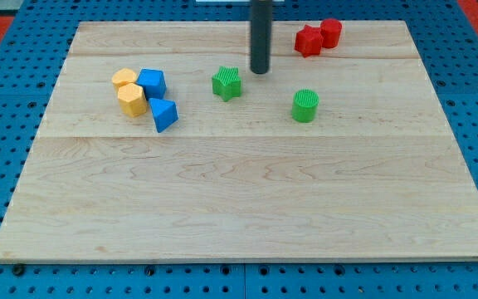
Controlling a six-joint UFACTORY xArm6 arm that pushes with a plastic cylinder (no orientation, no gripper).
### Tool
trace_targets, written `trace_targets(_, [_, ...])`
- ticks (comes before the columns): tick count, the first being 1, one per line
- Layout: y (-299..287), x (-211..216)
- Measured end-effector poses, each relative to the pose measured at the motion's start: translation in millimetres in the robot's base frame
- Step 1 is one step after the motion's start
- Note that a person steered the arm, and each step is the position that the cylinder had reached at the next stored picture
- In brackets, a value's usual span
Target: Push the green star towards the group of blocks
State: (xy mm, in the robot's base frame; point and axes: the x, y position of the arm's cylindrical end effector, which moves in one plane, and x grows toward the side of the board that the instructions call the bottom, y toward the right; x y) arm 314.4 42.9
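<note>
The green star (227,83) lies on the wooden board (247,191) in the upper middle. My tip (260,71) stands just to the star's upper right, a small gap apart. To the view's left sits a tight group: a yellow block (124,79), a yellow hexagon (132,100), a blue block (152,82) and a blue triangular block (164,114). The star is well apart from this group, to its right.
A green cylinder (305,105) stands to the right of the star. A red star (308,41) and a red cylinder (330,32) touch each other at the view's top right. A blue pegboard (7,100) surrounds the board.
</note>
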Motion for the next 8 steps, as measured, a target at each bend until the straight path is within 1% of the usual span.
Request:
trace_targets(1, [-7, 26])
trace_targets(2, [-39, 30])
trace_targets(3, [-25, 30])
trace_targets(4, [-12, 60])
trace_targets(5, [-34, 58])
trace_targets(6, [-54, 29])
trace_targets(7, [-60, -16])
trace_targets(8, [-47, -19])
